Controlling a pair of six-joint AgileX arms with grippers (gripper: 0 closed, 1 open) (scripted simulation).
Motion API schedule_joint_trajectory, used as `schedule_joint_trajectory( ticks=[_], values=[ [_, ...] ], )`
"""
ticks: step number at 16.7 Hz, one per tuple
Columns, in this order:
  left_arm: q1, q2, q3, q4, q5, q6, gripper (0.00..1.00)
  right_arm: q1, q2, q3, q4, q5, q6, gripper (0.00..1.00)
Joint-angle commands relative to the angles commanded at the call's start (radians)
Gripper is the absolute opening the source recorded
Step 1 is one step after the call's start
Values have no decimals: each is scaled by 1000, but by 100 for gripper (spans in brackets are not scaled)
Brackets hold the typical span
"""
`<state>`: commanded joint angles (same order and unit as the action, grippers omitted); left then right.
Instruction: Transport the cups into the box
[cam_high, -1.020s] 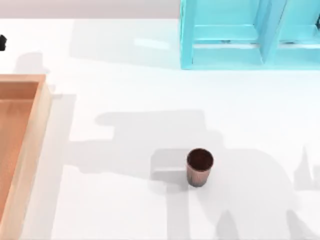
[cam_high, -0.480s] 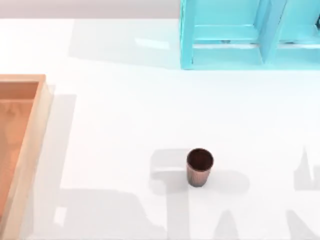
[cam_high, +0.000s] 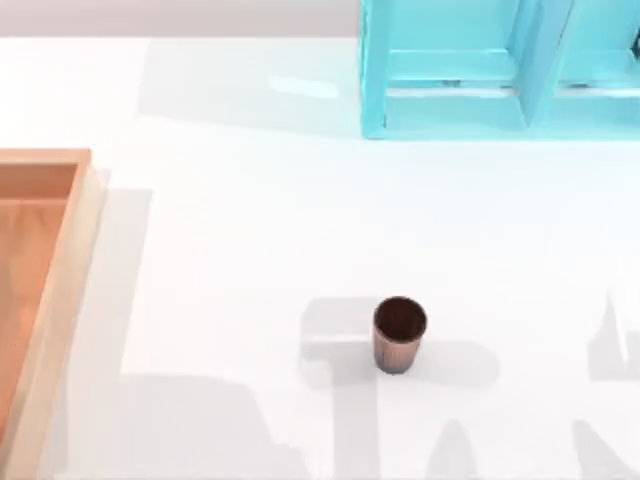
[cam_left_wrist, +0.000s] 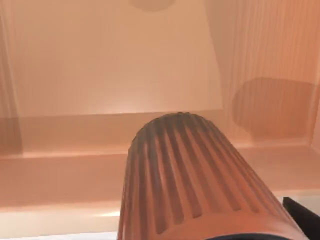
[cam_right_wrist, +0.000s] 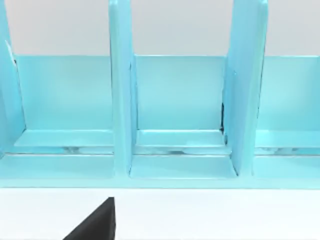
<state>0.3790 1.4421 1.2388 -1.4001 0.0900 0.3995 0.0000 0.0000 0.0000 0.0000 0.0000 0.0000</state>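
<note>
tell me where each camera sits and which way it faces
Top view: above the table, looking down on one cup, the box at the left and the cyan shelf frame; no arm.
Left wrist view: close behind a ribbed cup, facing the box.
Right wrist view: low, facing the frame; a dark gripper part.
Shared: box; frame.

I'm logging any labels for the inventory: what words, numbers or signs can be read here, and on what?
None: no readable text anywhere.
Standing cup: plain ribbed sides.
Cup over the box: plain ribs.
Box: bare wood.
Cyan shelf: unmarked panels.
</note>
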Motion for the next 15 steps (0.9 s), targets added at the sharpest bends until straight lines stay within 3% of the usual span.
schedule_joint_trajectory(
  ticks=[5, 10, 15],
  values=[
    [14, 6, -166, 168, 1, 8, 0, 0, 0, 0, 0, 0, 0, 100],
    [15, 8, -181, 184, 0, 9, 0, 0, 0, 0, 0, 0, 0, 100],
    [15, 8, -181, 184, 0, 9, 38, 0, 0, 0, 0, 0, 0, 100]
  ],
)
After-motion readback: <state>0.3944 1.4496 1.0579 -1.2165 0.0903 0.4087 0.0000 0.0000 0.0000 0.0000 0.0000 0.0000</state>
